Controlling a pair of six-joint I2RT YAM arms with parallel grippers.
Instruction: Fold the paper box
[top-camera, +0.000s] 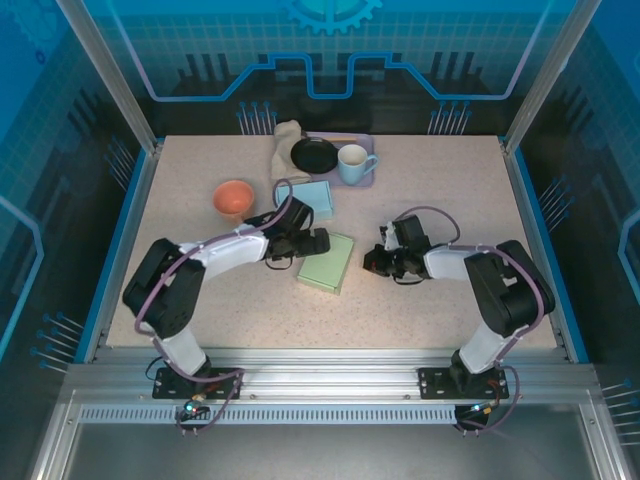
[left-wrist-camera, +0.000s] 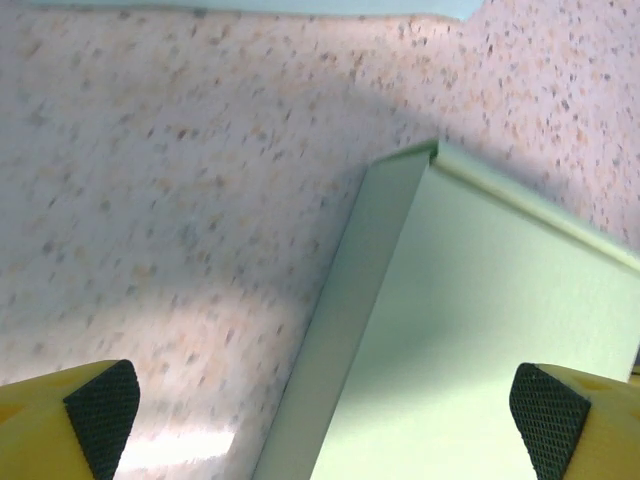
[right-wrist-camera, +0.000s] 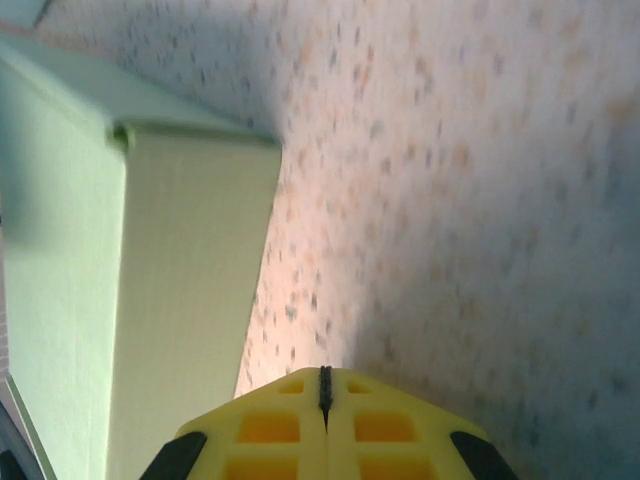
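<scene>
The pale green paper box (top-camera: 327, 262) lies flat and closed in the middle of the table. My left gripper (top-camera: 312, 243) hovers at its far left corner. In the left wrist view that gripper (left-wrist-camera: 330, 405) stands wide open, its black pads (left-wrist-camera: 100, 405) straddling the box's (left-wrist-camera: 480, 330) left edge and touching nothing. My right gripper (top-camera: 372, 262) sits just right of the box, low over the table. Its yellow fingers (right-wrist-camera: 323, 385) are pressed together with nothing between them, and the box's side wall (right-wrist-camera: 190, 290) stands a little to their left.
A light blue box (top-camera: 315, 196) lies just behind the green one. An orange bowl (top-camera: 233, 197) stands at the left. At the back sits a tray (top-camera: 368, 178) with a black plate (top-camera: 314, 154) and a mug (top-camera: 353, 163), beside a beige cloth (top-camera: 287, 145).
</scene>
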